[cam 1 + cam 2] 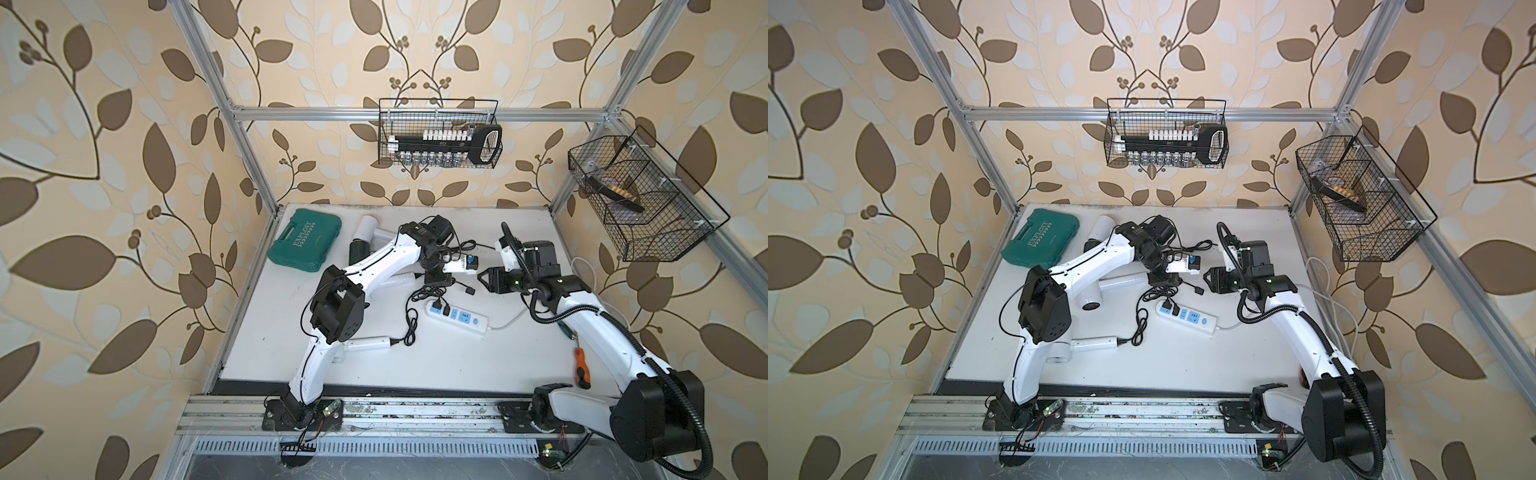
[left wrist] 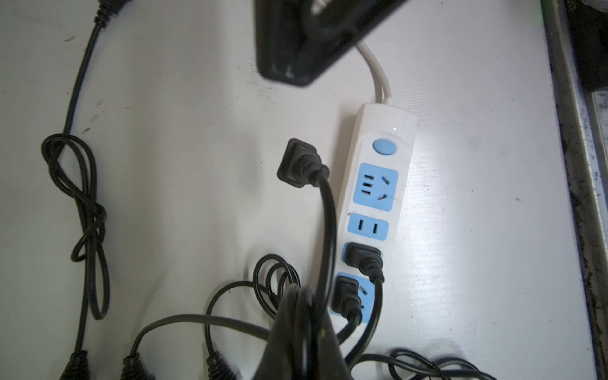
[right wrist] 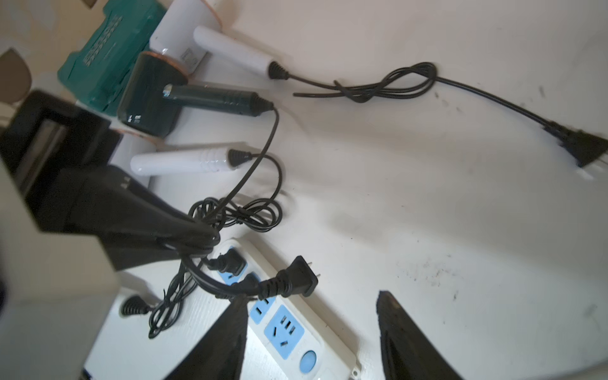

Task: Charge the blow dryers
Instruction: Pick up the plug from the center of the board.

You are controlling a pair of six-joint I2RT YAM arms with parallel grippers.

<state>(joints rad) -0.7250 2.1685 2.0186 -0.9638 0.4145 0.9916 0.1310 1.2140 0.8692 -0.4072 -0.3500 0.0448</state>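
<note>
Black cord (image 2: 324, 230) is clenched in the left hand (image 3: 205, 237), its plug (image 2: 301, 164) hanging just beside the power strip (image 2: 378, 210). The right hand (image 3: 312, 296) hovers released. Roughly half done: two seated plugs (image 2: 362, 256) are in, and a fourth plug (image 3: 579, 148) lies loose. The blow dryers (image 3: 148, 95) lie toward the surface's (image 1: 457, 361) left edge.

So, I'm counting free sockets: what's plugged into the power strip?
Two black plugs fill the two sockets farthest from the switch; two sockets are bare. A third plug is loose near the strip. Cords partly hide the strip's end.
</note>
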